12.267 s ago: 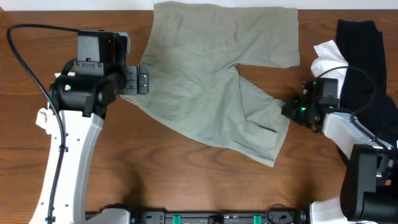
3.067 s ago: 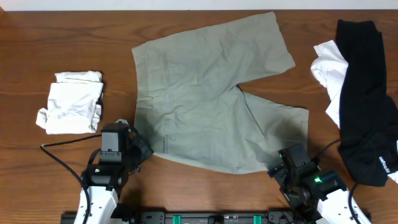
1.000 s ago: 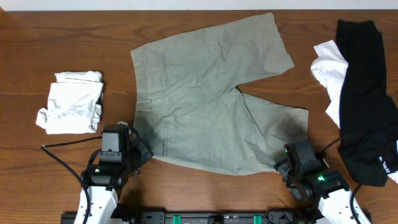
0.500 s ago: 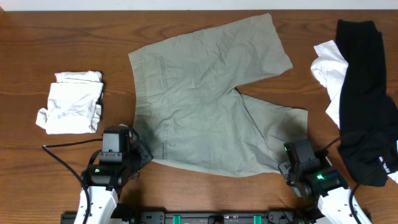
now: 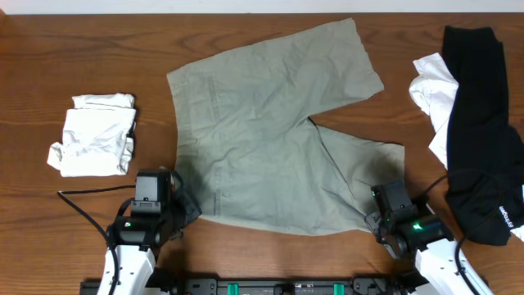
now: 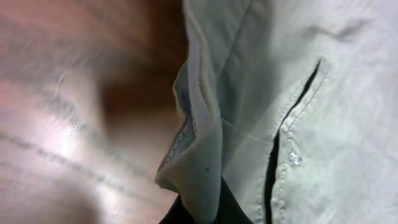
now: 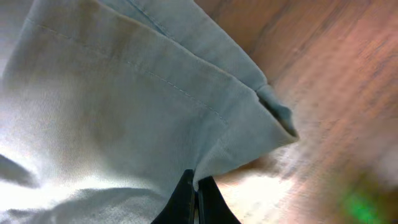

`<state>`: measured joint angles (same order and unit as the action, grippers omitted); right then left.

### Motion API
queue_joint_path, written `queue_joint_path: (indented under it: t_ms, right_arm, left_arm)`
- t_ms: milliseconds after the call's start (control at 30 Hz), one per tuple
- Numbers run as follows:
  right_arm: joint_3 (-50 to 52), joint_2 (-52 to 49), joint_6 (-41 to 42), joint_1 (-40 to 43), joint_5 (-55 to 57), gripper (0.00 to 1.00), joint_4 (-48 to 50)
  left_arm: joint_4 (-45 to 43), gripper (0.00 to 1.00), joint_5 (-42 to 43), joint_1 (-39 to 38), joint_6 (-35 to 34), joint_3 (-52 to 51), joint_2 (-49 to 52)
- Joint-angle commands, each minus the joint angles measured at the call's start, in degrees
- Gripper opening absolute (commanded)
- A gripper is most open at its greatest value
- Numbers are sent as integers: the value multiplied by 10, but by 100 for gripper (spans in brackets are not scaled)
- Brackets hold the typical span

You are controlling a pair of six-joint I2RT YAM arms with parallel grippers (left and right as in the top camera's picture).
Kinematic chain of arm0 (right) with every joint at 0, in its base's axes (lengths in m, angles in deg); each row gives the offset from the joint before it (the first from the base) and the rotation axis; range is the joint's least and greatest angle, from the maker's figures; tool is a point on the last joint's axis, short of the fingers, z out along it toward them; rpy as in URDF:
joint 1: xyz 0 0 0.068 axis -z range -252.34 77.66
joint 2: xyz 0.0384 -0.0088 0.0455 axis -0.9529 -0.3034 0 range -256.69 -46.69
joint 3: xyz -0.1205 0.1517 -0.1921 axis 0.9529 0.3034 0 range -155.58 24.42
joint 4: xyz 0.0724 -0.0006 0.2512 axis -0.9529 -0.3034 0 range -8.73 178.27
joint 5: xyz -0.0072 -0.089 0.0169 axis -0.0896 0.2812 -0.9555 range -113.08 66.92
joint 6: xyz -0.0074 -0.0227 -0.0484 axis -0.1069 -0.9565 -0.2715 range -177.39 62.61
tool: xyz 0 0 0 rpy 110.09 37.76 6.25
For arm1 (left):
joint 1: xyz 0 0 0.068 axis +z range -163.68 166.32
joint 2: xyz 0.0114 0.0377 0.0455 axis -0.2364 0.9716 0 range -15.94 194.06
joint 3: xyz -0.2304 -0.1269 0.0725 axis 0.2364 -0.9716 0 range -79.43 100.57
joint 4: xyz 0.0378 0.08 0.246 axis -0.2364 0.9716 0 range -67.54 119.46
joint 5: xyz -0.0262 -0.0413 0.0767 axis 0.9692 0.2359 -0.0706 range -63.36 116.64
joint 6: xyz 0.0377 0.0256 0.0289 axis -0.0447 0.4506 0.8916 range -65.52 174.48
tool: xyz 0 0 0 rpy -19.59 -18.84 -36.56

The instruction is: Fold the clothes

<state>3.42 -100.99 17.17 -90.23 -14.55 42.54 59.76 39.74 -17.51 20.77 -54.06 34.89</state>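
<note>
Khaki-grey shorts (image 5: 270, 123) lie spread flat in the middle of the table. My left gripper (image 5: 182, 206) is shut on the waistband corner (image 6: 199, 180) at the near left. In the left wrist view a button (image 6: 292, 158) and a pocket slit show beside that corner. At the near right, my right gripper (image 5: 375, 220) is shut on the hem (image 7: 242, 118) of the nearer leg; its fingertips (image 7: 186, 193) pinch the cloth. A folded white garment (image 5: 94, 135) lies at the left. A black garment (image 5: 479, 123) lies over a white one (image 5: 432, 86) at the right.
The brown wooden table (image 5: 98, 57) carries all the clothes. The left arm's cable (image 5: 78, 209) loops over the table near the front left. The black garment reaches close to the right arm (image 5: 434, 254).
My right gripper has shut on the hem of the nearer leg. The shorts have slid slightly to the left and toward the front. The left gripper keeps its grip.
</note>
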Motion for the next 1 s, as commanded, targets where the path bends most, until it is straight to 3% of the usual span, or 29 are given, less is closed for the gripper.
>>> queue_joint_path:
  t_ms: [0, 167, 433, 967]
  right_arm:
    - [-37, 25, -47, 4, 35, 1, -33]
    - [-140, 65, -99, 4, 95, 1, -128]
    - [-279, 96, -130, 4, 125, 1, -228]
    - [-392, 171, -142, 4, 153, 1, -368]
  left_arm:
    - [27, 6, -7, 2, 46, 38, -7]
    - [75, 6, -7, 2, 87, 93, -19]
    - [152, 6, -7, 2, 87, 180, -39]
    - [318, 6, -7, 2, 112, 327, -111]
